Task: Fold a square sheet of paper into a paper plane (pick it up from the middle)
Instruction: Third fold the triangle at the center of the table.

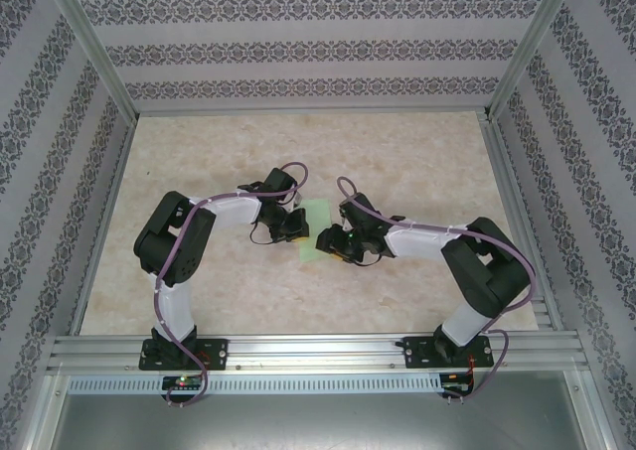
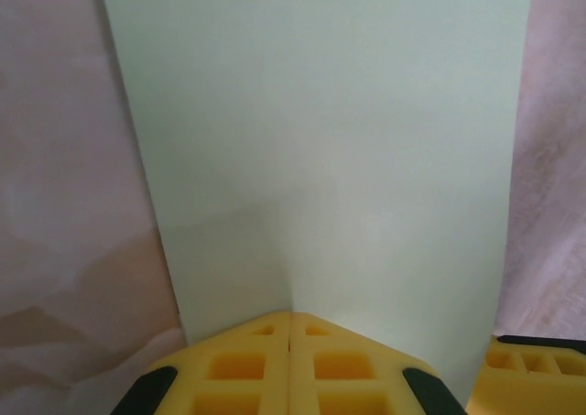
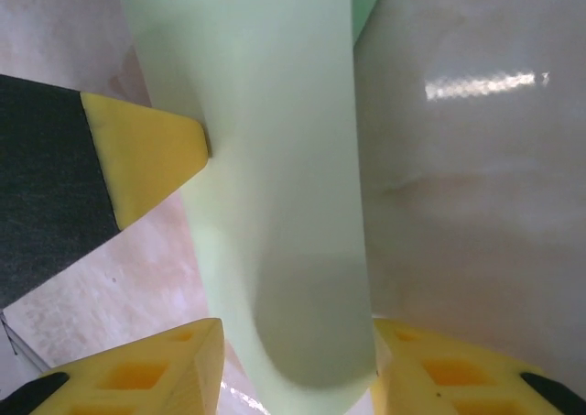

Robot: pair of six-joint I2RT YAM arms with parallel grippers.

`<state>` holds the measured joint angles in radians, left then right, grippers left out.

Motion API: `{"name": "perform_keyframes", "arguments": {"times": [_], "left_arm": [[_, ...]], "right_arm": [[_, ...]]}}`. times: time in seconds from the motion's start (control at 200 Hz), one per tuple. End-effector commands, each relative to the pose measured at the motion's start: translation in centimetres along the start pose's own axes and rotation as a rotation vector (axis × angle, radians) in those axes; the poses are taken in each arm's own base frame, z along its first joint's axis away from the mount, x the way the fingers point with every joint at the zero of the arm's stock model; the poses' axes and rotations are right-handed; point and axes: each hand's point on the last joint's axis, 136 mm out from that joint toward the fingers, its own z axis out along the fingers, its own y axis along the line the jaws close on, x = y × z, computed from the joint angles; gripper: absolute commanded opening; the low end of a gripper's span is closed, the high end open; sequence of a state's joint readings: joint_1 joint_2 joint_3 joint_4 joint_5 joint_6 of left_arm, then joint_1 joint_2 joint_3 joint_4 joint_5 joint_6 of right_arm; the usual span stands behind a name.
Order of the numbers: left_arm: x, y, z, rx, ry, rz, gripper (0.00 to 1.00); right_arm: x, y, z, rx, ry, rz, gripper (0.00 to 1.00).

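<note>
Top view, edges: the table (image 1: 397,162) is boxed in by patterned walls at 9, 12 and 3 o'clock, with an aluminium rail (image 1: 318,351) along 6 o'clock.
Top view, open room: bare tabletop lies on every side of the two grippers, widest toward 12 o'clock.
Top view, arms: both are bent at the elbow and reach inward, so their wrists meet at mid-table.
Top view, paper: the square sheet of paper (image 1: 316,224) sits between the left gripper (image 1: 293,227) and the right gripper (image 1: 331,241), touching both.

Left wrist view, end effector: the left gripper (image 2: 290,328) has its yellow fingers pressed together at 6 o'clock, pinching the sheet's near edge.
Left wrist view, paper: the sheet (image 2: 320,158) runs from the fingertips to 12 o'clock, its side edges straight.
Left wrist view, room: table (image 2: 64,204) shows at 9 and 3 o'clock.
Left wrist view, neighbour: a further yellow pad (image 2: 536,369) sits at 5 o'clock, just beside the sheet's edge.

Right wrist view, end effector: the right gripper (image 3: 298,346) is spread, its fingers (image 3: 156,374) bracketing the paper's rounded near end; whether they squeeze it I cannot tell.
Right wrist view, paper: the sheet (image 3: 275,158) curves from 6 to 12 o'clock.
Right wrist view, left gripper: its tip (image 3: 174,149) meets the sheet's edge at 9 o'clock.
Right wrist view, room: glossy table (image 3: 476,204) lies open toward 3 o'clock.
</note>
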<state>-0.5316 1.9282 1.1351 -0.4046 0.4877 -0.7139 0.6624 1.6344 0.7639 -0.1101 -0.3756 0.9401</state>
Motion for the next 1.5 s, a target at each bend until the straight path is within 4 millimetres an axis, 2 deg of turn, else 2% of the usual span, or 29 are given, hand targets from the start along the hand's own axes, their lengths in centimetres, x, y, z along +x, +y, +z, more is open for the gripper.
{"name": "perform_keyframes", "arguments": {"times": [0.0, 0.265, 0.654, 0.749, 0.794, 0.864, 0.964, 1.039, 1.109, 1.279, 1.429, 1.494], "left_arm": [[1.1, 3.2, 1.1, -0.112, 0.016, -0.047, 0.07], [1.1, 3.3, 1.1, -0.116, 0.017, -0.047, 0.07], [1.0, 3.0, 0.9, -0.109, 0.013, -0.046, 0.07], [0.8, 2.4, 0.5, -0.093, 0.001, -0.038, 0.07], [0.5, 1.9, 0.1, -0.08, -0.008, -0.028, 0.07], [0.1, 0.8, -0.5, -0.047, -0.022, -0.002, 0.07], [-0.8, -1.4, -1.7, 0.019, -0.063, 0.053, 0.08], [-1.5, -2.7, -2.7, 0.054, -0.095, 0.086, 0.08], [-2.1, -3.1, -3.2, 0.058, -0.117, 0.101, 0.08], [-2.3, -1.5, -2.3, 0.0, -0.11, 0.087, 0.08], [-2.0, -0.6, -1.3, -0.015, -0.084, 0.075, 0.07], [-2.1, -0.3, -1.2, -0.03, -0.084, 0.076, 0.07]], "right_arm": [[-1.5, 1.5, -1.3, -0.081, -0.085, 0.014, 0.45], [-2.3, 1.5, -1.5, -0.127, -0.118, 0.03, 0.43], [-0.9, 0.3, -0.9, -0.115, -0.076, 0.083, 0.33], [-0.4, -0.3, -0.7, -0.084, -0.062, 0.111, 0.27], [-0.2, -0.6, -0.6, -0.068, -0.061, 0.124, 0.2], [-0.2, -1.1, -0.6, -0.047, -0.068, 0.151, 0.09], [-0.1, -1.7, -0.9, -0.008, -0.068, 0.169, 0.0], [0.3, -1.9, -1.2, 0.021, -0.051, 0.169, 0.0], [0.8, -2.3, -1.5, 0.047, -0.028, 0.171, 0.0], [1.7, -2.4, -1.8, 0.059, 0.012, 0.173, 0.0], [1.2, -1.6, -2.0, 0.043, 0.001, 0.162, 0.0], [0.8, -1.2, -2.0, 0.031, -0.007, 0.16, 0.03]]}}
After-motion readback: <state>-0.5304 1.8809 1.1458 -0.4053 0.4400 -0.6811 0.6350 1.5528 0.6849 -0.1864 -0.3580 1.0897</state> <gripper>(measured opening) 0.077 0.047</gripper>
